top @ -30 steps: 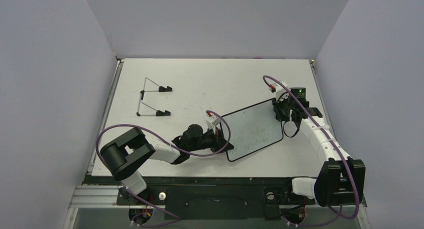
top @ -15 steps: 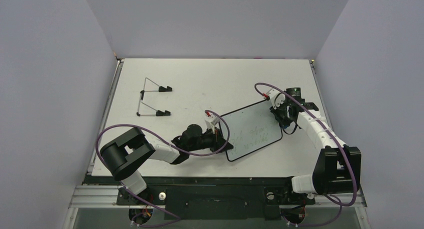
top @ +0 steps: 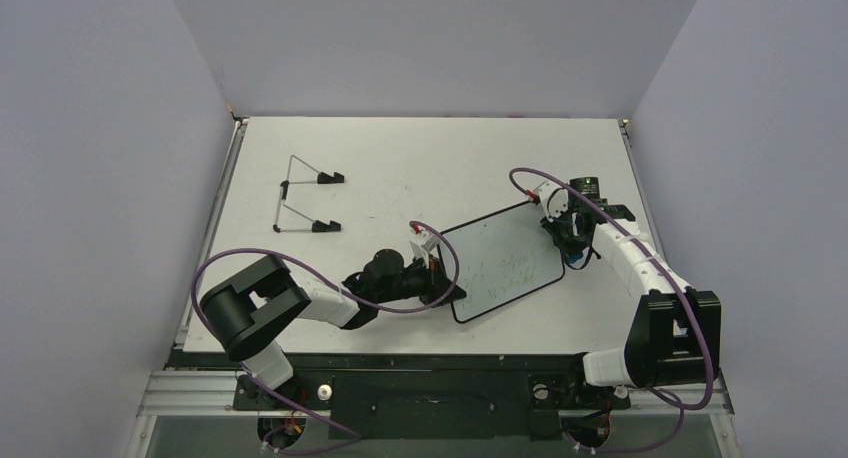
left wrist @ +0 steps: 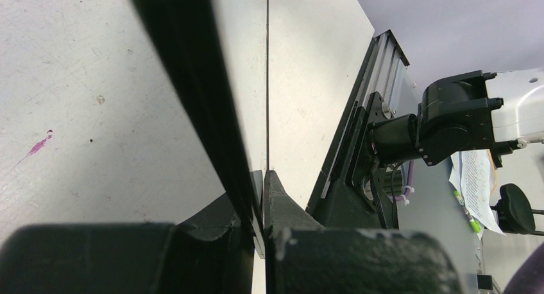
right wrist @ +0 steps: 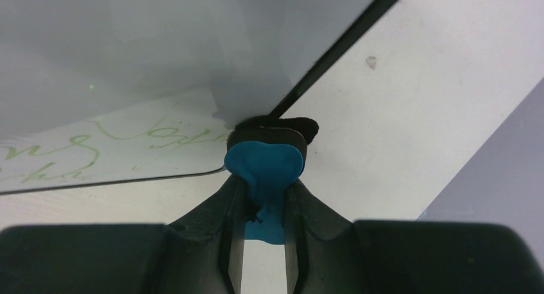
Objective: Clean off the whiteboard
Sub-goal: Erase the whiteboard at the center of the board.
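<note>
Left fingers (left wrist: 285,210) clamp shut on the near-left edge of the whiteboard (top: 505,240), held between the arms above the surface (top: 400,158). Right fingers (right wrist: 321,217), pinching a blue eraser (right wrist: 263,165) at its right edge, face green handwriting (top: 497,271) running leftward along the board's long axis.

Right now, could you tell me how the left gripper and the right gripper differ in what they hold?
The left gripper is shut on the black rim of the whiteboard at its left end; the right gripper is shut on a blue eraser at the board's right end. The left grips the board directly, while the right appears to touch it only through the eraser's black pad. Both are shut, with the green handwriting between them.
</note>
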Tool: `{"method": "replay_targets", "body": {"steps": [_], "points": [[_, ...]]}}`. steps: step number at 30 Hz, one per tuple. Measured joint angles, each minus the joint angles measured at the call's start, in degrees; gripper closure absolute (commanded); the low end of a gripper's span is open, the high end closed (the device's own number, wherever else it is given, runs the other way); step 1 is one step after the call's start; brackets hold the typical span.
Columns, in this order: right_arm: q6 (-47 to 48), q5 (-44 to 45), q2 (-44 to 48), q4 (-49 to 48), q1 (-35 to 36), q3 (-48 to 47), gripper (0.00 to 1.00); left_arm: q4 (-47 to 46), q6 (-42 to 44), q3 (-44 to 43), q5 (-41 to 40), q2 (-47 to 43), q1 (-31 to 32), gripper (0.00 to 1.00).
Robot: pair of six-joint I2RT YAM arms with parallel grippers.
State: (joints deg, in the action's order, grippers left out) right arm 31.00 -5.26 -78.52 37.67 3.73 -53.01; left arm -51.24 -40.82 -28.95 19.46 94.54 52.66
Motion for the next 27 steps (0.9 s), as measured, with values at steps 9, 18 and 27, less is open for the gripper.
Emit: {"method": "replay_targets", "body": {"steps": [9,18,27], "points": [[-1.42,-0.96,0.39,-1.42,0.22,0.24,1.0,0.0,-0.09,0.0,-0.04,0.0,0.0,1.0],[1.03,-13.38,1.27,3.13,1.36,-0.07,1.0,-0.02,-0.37,0.0,-0.76,0.0,0.0,1.0],[1.73,-26.77,5.68,3.63,4.04,-0.42,1.0,-0.04,-0.02,-0.09,0.57,0.46,0.2,1.0]]}}
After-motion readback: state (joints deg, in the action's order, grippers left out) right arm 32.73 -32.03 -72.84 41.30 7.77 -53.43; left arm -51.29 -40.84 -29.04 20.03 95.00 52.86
